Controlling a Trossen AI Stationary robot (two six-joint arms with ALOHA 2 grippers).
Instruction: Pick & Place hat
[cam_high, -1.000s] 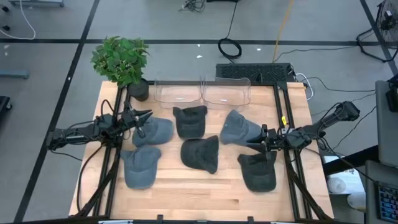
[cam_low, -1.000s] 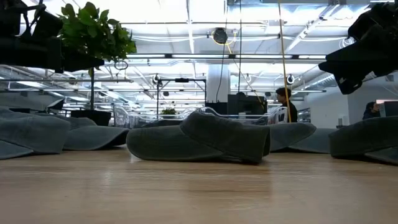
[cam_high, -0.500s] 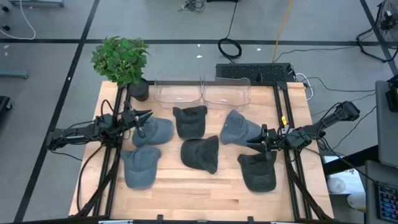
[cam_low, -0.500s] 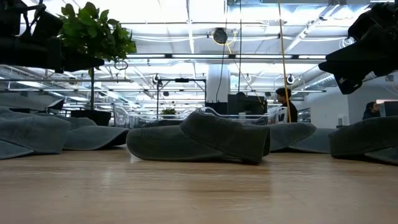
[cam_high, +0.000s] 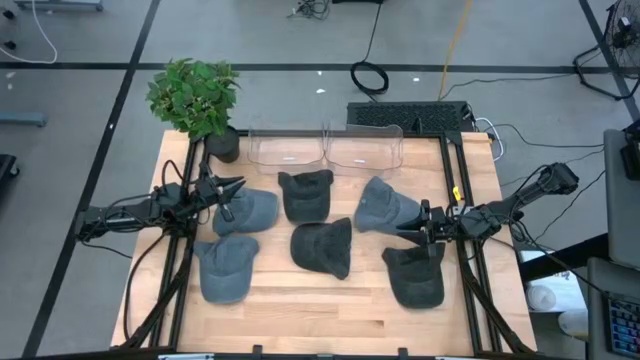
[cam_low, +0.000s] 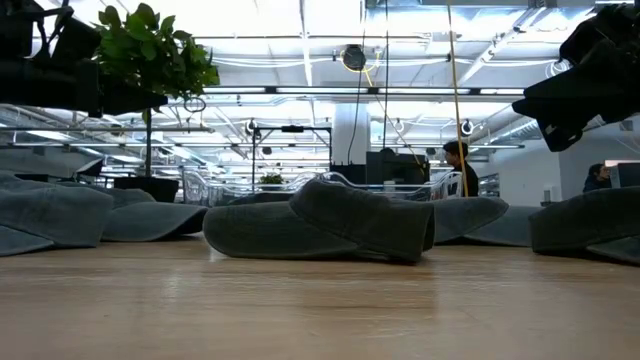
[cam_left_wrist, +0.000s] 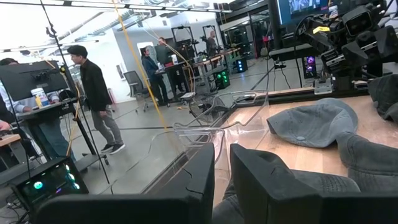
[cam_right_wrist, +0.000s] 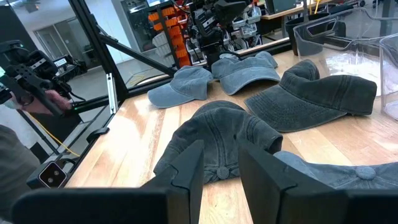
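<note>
Several hats lie flat on the wooden table (cam_high: 330, 310): blue-grey ones (cam_high: 250, 212), (cam_high: 228, 268), (cam_high: 383, 207) and dark ones (cam_high: 306, 193), (cam_high: 323, 247), (cam_high: 415, 276). My left gripper (cam_high: 240, 187) (cam_left_wrist: 222, 152) hovers level above the far-left blue-grey hat, its fingers a narrow gap apart with nothing between them. My right gripper (cam_high: 400, 226) (cam_right_wrist: 221, 149) hovers level by the right blue-grey hat's brim, fingers a little apart and empty. Both hang clear of the table in the low view, the left arm (cam_low: 50, 75) and the right arm (cam_low: 590, 85).
Two clear plastic bins (cam_high: 288, 150), (cam_high: 365, 148) stand at the table's far edge, and a potted plant (cam_high: 195, 100) stands at the far left corner. Black frame rails (cam_high: 170, 270), (cam_high: 470, 280) run along both sides. People stand in the room beyond.
</note>
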